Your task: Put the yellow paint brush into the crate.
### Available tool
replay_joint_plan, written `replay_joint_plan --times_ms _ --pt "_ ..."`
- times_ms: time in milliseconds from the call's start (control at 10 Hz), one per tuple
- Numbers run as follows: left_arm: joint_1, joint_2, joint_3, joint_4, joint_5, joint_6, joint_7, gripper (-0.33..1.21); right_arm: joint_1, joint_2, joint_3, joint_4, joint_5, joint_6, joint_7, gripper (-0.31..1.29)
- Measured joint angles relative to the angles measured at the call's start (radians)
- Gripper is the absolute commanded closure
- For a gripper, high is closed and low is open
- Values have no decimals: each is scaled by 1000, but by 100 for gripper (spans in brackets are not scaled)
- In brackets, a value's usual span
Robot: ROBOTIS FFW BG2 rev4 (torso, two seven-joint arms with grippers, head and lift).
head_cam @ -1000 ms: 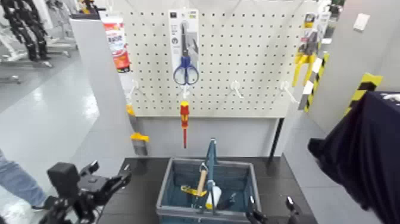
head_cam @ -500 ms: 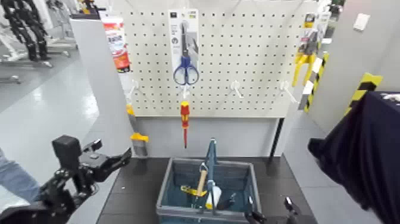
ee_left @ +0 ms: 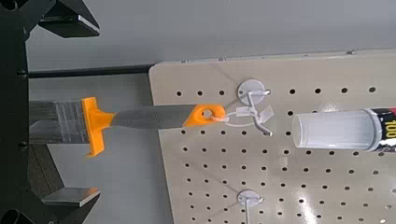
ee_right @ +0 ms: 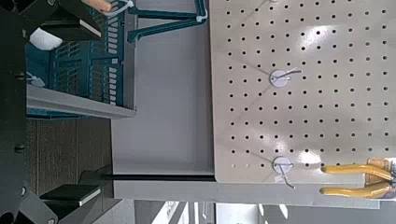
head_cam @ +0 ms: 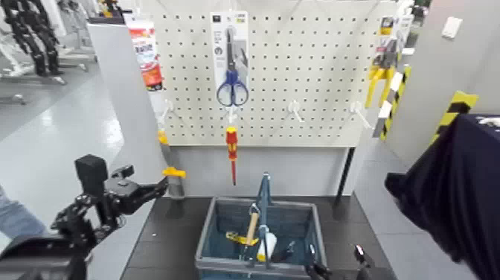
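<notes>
The yellow paint brush (head_cam: 173, 173) hangs by its yellow tip from a peg at the lower left corner of the pegboard, bristles down. My left gripper (head_cam: 152, 186) is raised just left of its yellow band, open. In the left wrist view the brush (ee_left: 140, 118) lies across the gap of the left gripper (ee_left: 89, 110), and neither finger touches it. The grey-blue crate (head_cam: 205, 237) stands on the dark table below the board, with its tall centre handle upright. My right gripper (head_cam: 336, 266) waits open low beside the crate's right side. The right wrist view shows the crate (ee_right: 79, 98).
On the pegboard hang packaged scissors (head_cam: 231, 59), a red-and-yellow screwdriver (head_cam: 231, 149), yellow packaged tools (head_cam: 383, 67) and a red-and-white tube (head_cam: 145, 52), plus bare hooks. A hammer and other tools lie in the crate. A person's leg (head_cam: 15, 223) is at the left, a dark cloth (head_cam: 454, 193) at the right.
My left arm has moved forward, bringing its open gripper up to the hanging brush. The right arm and the crate have not moved.
</notes>
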Motion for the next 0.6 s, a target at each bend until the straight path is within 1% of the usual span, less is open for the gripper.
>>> replay_joint_plan --times_ms 200,600 --pt "-57 16 -40 66 19 -9 -33 10 -1 0 2 1 0 1 0 14" --pt "-166 48 -94 185 65 -28 -98 10 -4 1 4 4 -1 1 0 14"
